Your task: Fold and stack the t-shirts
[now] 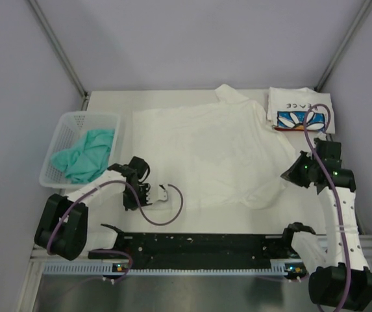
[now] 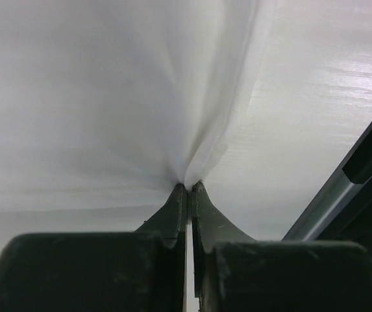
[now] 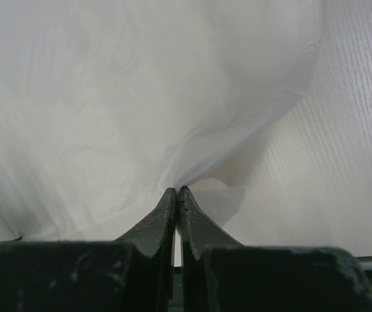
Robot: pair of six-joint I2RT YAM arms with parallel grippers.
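Note:
The large white t-shirt [image 1: 205, 153] lies spread across the middle of the table, with no print showing. My left gripper [image 1: 160, 193] is shut on its near-left corner; in the left wrist view the cloth [image 2: 140, 97] fans out from the closed tips [image 2: 189, 186]. My right gripper [image 1: 287, 174] is shut on the shirt's near-right edge, where the fabric [image 3: 140, 97] bunches at the tips [image 3: 176, 190]. The folded white t-shirt with the blue daisy print [image 1: 299, 110] rests at the far right. The teal t-shirt [image 1: 85, 155] lies crumpled in the basket.
A white mesh basket [image 1: 69, 123] stands at the left edge of the table. A black rail [image 1: 198, 244] with the arm bases runs along the near edge. Grey walls and metal posts close in the back and sides.

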